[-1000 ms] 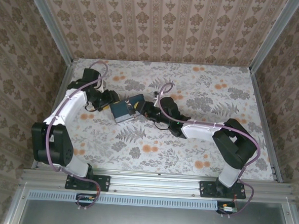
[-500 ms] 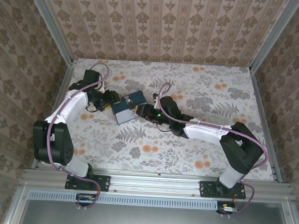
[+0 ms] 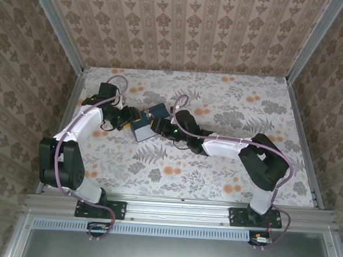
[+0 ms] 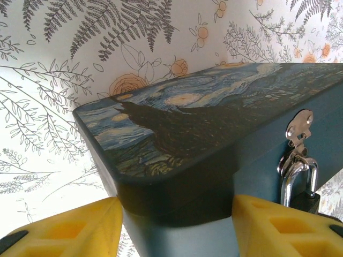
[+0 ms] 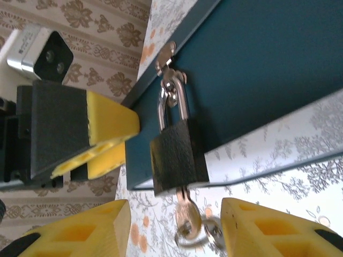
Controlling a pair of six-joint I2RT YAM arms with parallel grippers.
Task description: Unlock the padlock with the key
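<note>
A dark blue box (image 3: 142,128) with a swirl print on its lid (image 4: 177,107) lies at the table's middle left. My left gripper (image 4: 177,217) is shut on its corner, one yellow finger (image 4: 69,230) on each side. A small black padlock (image 5: 178,155) hangs by its silver shackle from the box's hasp (image 5: 165,53); the padlock (image 4: 299,187) also hangs at the right of the left wrist view. A silver key (image 5: 187,214) on a ring sticks out of its underside. My right gripper (image 5: 176,219) stands open around the key, both pads clear of it.
The floral table (image 3: 228,161) is walled by patterned panels (image 3: 189,30) at the back and both sides. My two arms meet at the box, the left gripper (image 3: 127,121) and the right gripper (image 3: 160,126) on opposite sides. My left finger (image 5: 107,131) is close to the padlock.
My right gripper's jaws have spread apart from the key. The right gripper has stayed close to where it was, and the left arm has shifted slightly.
</note>
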